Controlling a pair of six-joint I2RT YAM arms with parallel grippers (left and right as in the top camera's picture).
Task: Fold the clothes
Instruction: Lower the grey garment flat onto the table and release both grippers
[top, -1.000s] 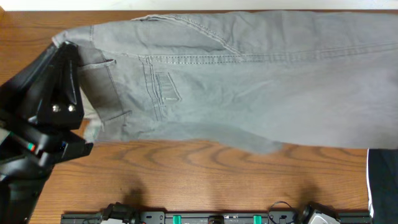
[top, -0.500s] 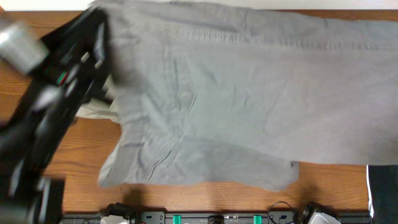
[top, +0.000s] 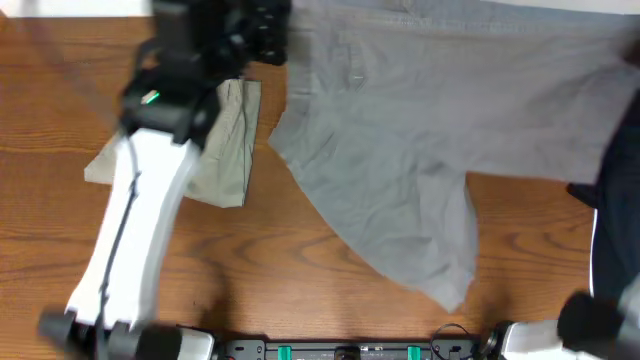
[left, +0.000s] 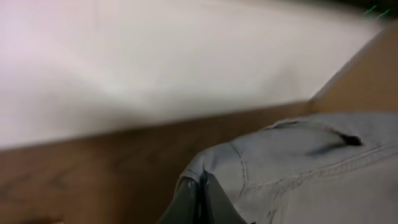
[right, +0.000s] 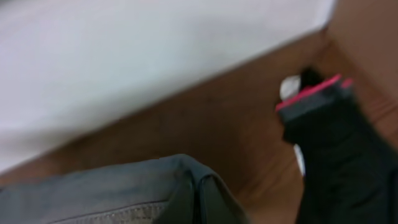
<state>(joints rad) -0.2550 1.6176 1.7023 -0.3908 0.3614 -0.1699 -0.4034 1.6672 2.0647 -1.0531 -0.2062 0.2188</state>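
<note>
Grey trousers (top: 420, 130): mid-grey twill, creased, stitched seams visible, and a belt loop (left: 339, 135) shows on the waistband in the left wrist view. They hang stretched between the two tools, above the bench (top: 300, 270), long axis left to right, waist end toward the left, legs running off the right edge of view. One pointed flap drops toward the near edge. Khaki trousers (top: 225, 150): pale beige, folded to a flat block, at the left, partly under the left arm (top: 130, 230), just beside the grey waist end. Left tool (left: 200, 190): narrow, pinching a fold of grey cloth at the waistband. Right tool (right: 198, 193): narrow, grey cloth draped over and clamped between its fingers. Bare wood shows at near centre, between the khaki block and the grey flap, and at near right under the legs.
</note>
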